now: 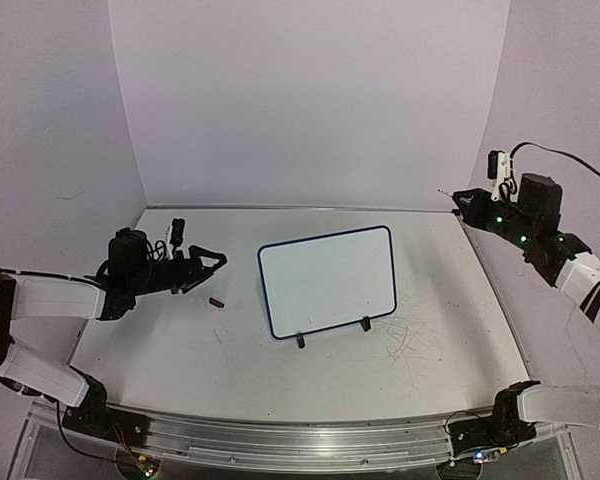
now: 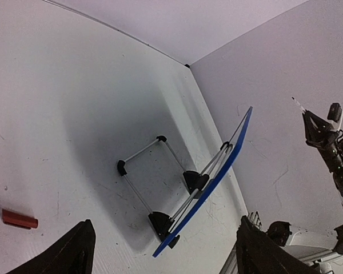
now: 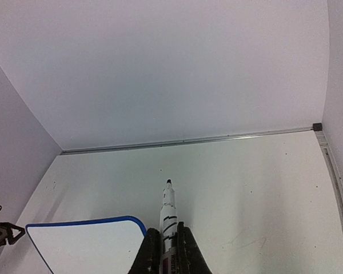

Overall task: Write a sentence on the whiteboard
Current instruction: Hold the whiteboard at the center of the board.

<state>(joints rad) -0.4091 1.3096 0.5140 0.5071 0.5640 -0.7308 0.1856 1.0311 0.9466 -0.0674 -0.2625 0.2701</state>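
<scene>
Bench (image 1: 450, 330): white, scuffed.
Whiteboard (image 1: 327, 280): stands mid-bench, leaning back on a wire stand (image 2: 140, 153), with two black clip feet along its lower edge.
Left fingers (image 1: 208, 272): left of the whiteboard, low over the bench, spread wide.
Right fingers (image 1: 468, 203): raised beyond the whiteboard's upper right corner, pinching a white marker (image 3: 168, 220), tip out ahead.
Red cap (image 1: 217, 301): lies just left of the whiteboard's left edge.

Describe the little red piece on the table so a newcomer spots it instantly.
On the white table, look left of the blue-rimmed whiteboard standing mid-table. The short red cylinder lies flat just below the left claw's tips, the only red thing there.
</scene>
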